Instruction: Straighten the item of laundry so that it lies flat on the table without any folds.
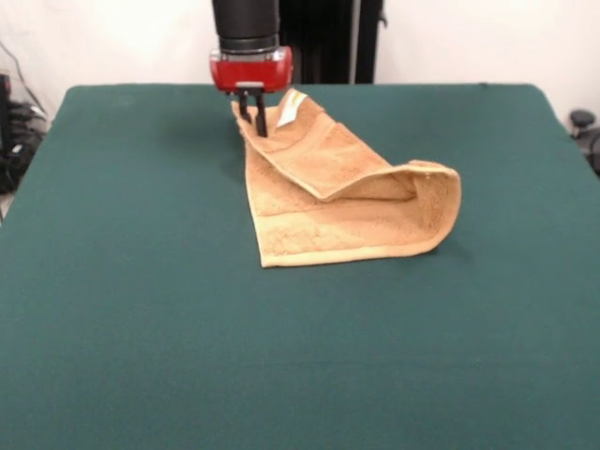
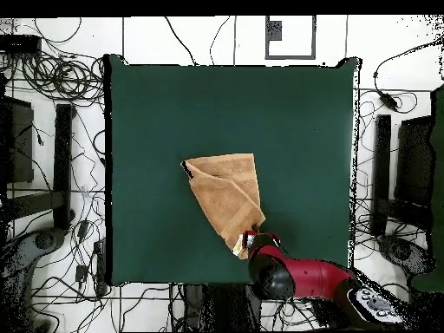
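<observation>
The orange-tan towel (image 1: pixel 347 202) lies folded over on the green table (image 1: pixel 131 300), with a raised loop of fold at its right end. Its far corner, with the white tag (image 1: pixel 291 108), is drawn up towards the robot. My gripper (image 1: pixel 251 120) comes down from the top with its fingers close together, pinching the towel's edge beside that tag. In the overhead view the towel (image 2: pixel 225 192) runs as a tapering shape from the table's (image 2: pixel 295 130) middle to my gripper (image 2: pixel 248 240) near the bottom edge.
Cables and stands lie on the floor all round the table (image 2: pixel 52 78). The red arm (image 2: pixel 303 277) reaches in from the table's bottom right corner in the overhead view. Green cloth lies open on every side of the towel.
</observation>
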Robot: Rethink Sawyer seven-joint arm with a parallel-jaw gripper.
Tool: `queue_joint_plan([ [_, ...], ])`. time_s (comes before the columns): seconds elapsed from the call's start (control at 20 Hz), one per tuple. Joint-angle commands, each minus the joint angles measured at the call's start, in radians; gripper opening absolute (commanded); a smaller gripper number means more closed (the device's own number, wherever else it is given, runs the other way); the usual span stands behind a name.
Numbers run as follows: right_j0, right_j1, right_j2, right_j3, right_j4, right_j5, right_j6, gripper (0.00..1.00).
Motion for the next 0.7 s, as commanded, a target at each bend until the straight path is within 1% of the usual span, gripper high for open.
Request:
queue_joint_plan([
  [0.05,-0.006,0.099,0.132,-0.172,-0.052,0.112,-0.010,0.00],
  [0.7,-0.039,0.115,0.165,-0.201,-0.096,0.149,-0.011,0.00],
])
